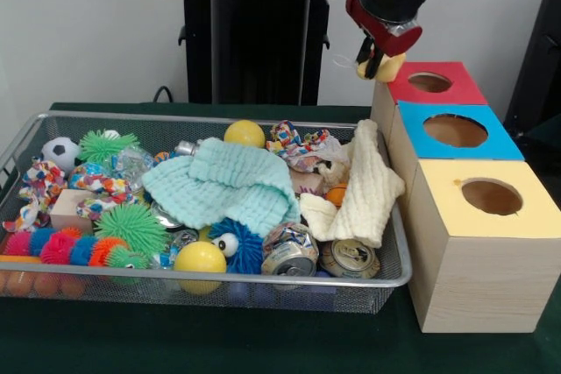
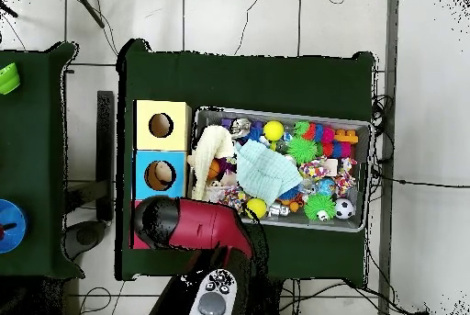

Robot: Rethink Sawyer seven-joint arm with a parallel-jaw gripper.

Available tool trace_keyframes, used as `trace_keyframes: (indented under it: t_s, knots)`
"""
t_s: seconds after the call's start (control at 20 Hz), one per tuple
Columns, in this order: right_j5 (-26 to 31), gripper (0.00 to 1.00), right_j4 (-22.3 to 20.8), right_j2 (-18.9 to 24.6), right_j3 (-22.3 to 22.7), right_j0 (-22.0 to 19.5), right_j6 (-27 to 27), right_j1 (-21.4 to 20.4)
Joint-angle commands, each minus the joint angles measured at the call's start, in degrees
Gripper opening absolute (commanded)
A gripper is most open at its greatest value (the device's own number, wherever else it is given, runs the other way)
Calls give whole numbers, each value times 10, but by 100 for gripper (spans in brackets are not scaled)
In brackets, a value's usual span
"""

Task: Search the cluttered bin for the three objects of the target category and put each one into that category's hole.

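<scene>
My gripper (image 1: 373,66) hangs just left of the red-topped box (image 1: 451,94), level with its top, and is shut on a small yellow toy (image 1: 391,67). The toy is beside the red-surround hole (image 1: 429,82), not over it. The wire mesh bin (image 1: 219,117) lies to the left, full of clutter. A small orange thing (image 1: 336,194) peeks out between cloths in the bin; I cannot tell what it is. In the overhead view my arm (image 2: 184,224) covers the red box and the gripper; the bin (image 2: 285,114) shows to its right.
The blue-topped box (image 1: 456,130) and the yellow-topped box (image 1: 491,196) stand in a row in front of the red one. The bin holds a mint cloth (image 1: 223,181), a cream cloth (image 1: 364,186), yellow balls (image 1: 200,258), crushed cans (image 1: 289,256) and spiky green balls (image 1: 131,225).
</scene>
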Motion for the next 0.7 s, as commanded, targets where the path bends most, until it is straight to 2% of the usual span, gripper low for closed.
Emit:
trace_keyframes:
  t_s: [0.05,0.25,0.45,0.6,0.7]
  knots:
    - [-113,0,29,13,-37,8,122,13]
    - [-144,0,51,35,-15,12,121,1]
    - [-139,0,70,42,-21,29,133,5]
    - [-137,0,99,58,-11,23,138,1]
    - [-112,0,125,75,2,16,137,-12]
